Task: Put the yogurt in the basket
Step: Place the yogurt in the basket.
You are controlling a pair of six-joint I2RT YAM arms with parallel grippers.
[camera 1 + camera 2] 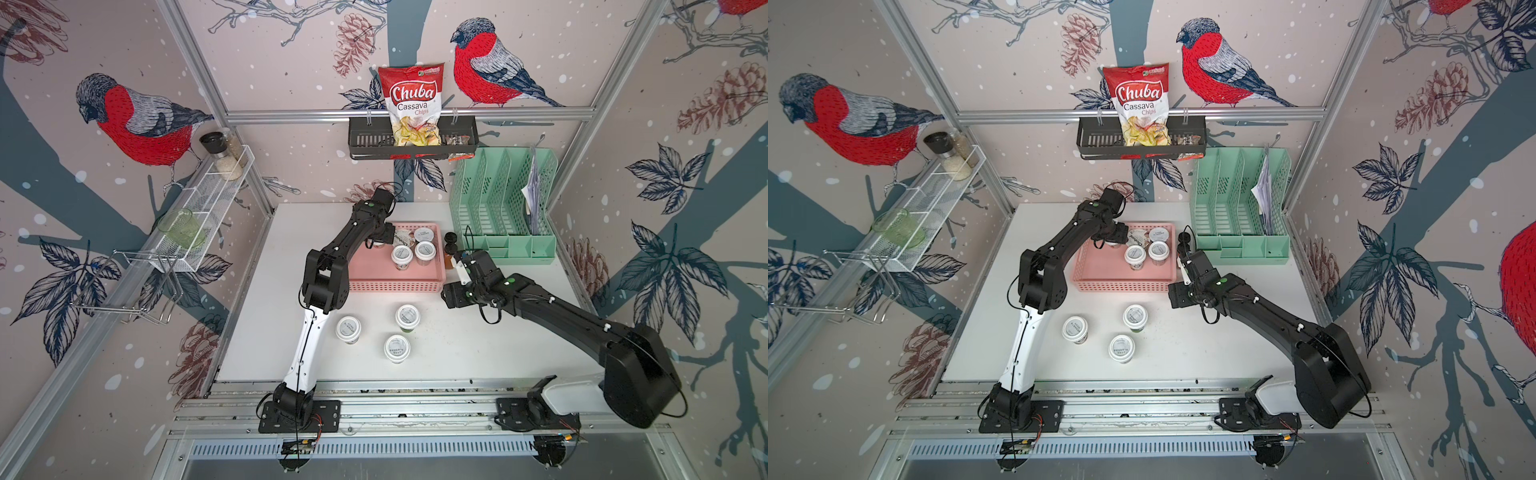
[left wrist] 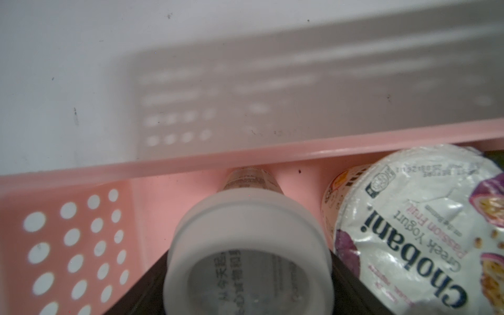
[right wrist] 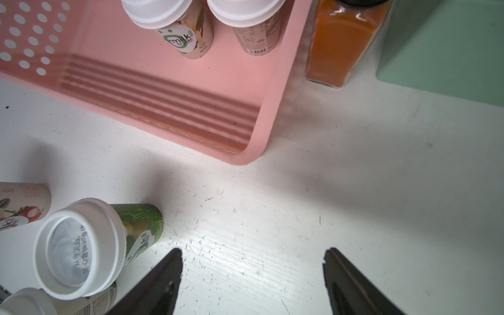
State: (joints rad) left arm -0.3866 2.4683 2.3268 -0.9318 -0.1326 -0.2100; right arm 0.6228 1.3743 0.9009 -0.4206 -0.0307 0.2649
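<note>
The pink basket [image 1: 395, 286] sits mid-table in both top views. Inside it stand three white-lidded yogurt cups [image 1: 424, 250] and the wider Chobani cup [image 2: 409, 218]. My left gripper [image 2: 249, 259] reaches into the basket's far left part. Its dark fingers lie against both sides of another white-lidded yogurt cup [image 2: 245, 231], which stands on the basket floor by the far wall. Three more yogurt cups [image 1: 397, 348] stand on the white table in front of the basket. My right gripper [image 3: 252, 253] hovers open over bare table by the basket's near right corner [image 3: 253, 152], holding nothing.
A black-capped brown spice jar [image 1: 449, 249] stands between the basket and the mint-green file organiser [image 1: 503, 208]. On the back wall hangs a black slotted rack [image 1: 411, 141] holding a chips bag. A white wire shelf [image 1: 208, 199] runs along the left wall.
</note>
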